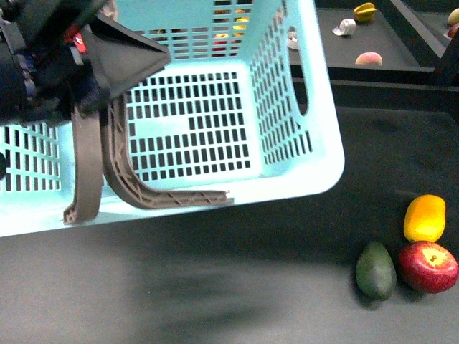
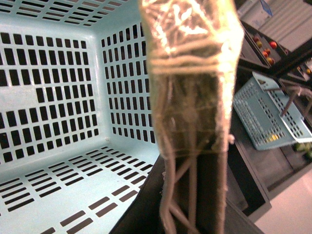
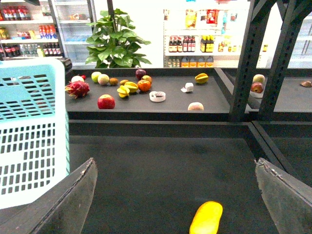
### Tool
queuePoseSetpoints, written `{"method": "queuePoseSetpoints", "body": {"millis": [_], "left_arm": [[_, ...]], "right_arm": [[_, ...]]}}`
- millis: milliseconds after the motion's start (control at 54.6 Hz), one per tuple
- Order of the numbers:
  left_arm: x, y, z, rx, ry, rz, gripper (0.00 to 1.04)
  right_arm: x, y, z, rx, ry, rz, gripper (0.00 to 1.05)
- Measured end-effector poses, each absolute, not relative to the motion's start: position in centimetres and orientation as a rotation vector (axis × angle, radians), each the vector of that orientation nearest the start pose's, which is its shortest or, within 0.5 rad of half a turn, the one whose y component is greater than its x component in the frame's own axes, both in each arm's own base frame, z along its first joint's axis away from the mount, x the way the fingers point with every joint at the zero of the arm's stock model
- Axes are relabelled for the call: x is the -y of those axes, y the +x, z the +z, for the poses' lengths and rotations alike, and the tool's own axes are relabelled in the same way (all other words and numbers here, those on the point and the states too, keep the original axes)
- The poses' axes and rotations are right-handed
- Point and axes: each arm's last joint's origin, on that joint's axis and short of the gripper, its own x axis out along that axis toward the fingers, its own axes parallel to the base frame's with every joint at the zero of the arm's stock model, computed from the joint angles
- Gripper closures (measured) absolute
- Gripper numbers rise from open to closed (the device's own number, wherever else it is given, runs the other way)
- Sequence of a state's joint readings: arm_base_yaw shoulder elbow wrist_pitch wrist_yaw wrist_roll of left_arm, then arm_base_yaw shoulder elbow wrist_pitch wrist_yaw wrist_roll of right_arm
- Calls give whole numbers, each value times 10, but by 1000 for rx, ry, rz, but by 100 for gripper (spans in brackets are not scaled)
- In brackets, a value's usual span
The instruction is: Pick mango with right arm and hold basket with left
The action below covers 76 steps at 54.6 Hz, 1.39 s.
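Observation:
The turquoise basket (image 1: 215, 115) hangs tilted above the dark table. My left gripper (image 1: 86, 64) is shut on one of its grey-brown swing handles (image 1: 86, 172). In the left wrist view the handle (image 2: 192, 97) runs between the jaws of the gripper (image 2: 195, 195), beside the basket's slotted inside (image 2: 53, 97). The yellow mango (image 1: 424, 217) lies on the table at the right, next to a red apple (image 1: 428, 266) and a dark green avocado (image 1: 376, 270). In the right wrist view my right gripper (image 3: 175, 163) is open and empty, with the mango (image 3: 206, 218) low between its fingers (image 3: 73, 204) and the basket (image 3: 29, 136) to one side.
A raised shelf behind the table holds a peach (image 1: 368, 59), a starfruit (image 1: 364, 11) and several other fruits (image 3: 106, 101). Black frame posts (image 3: 243, 58) stand at its right end. A second turquoise basket (image 2: 270, 117) sits off to the side.

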State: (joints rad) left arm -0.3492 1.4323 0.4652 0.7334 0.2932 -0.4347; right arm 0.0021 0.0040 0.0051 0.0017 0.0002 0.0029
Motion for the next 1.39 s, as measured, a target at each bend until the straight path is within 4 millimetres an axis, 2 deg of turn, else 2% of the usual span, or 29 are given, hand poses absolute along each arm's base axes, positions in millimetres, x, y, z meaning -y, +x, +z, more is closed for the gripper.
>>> {"method": "queuePoseSetpoints", "body": {"millis": [165,348,989,1044,1117,1172,1263,1392], "left_arm": [[117,223,172,-398,-346,-661,97],[125,213,174,-379,-329,-678,97],[125,216,172,-343,-343,-649,97],[125,216,172,-343,-344,-649,97],[125,215,172,-346,-345,-652,97],[125,215,172,-348,-347,-652,97],[125,215,171,-349,-347,-652,97],[125,215,171,-350,-347,-654,97]], "right_arm": [[0,98,165,3,3,2,8],[0,98,165,3,3,2,8],[0,98,165,2,3,1,8],[1,99,165,-43,10,-130,8],[8,106,163,-108,1,-383,8],[16,113,160,-138,7,-479,8],[31,127,156,-178,35,-519,8],[58,162,150,-257,84,-531,8]]}}
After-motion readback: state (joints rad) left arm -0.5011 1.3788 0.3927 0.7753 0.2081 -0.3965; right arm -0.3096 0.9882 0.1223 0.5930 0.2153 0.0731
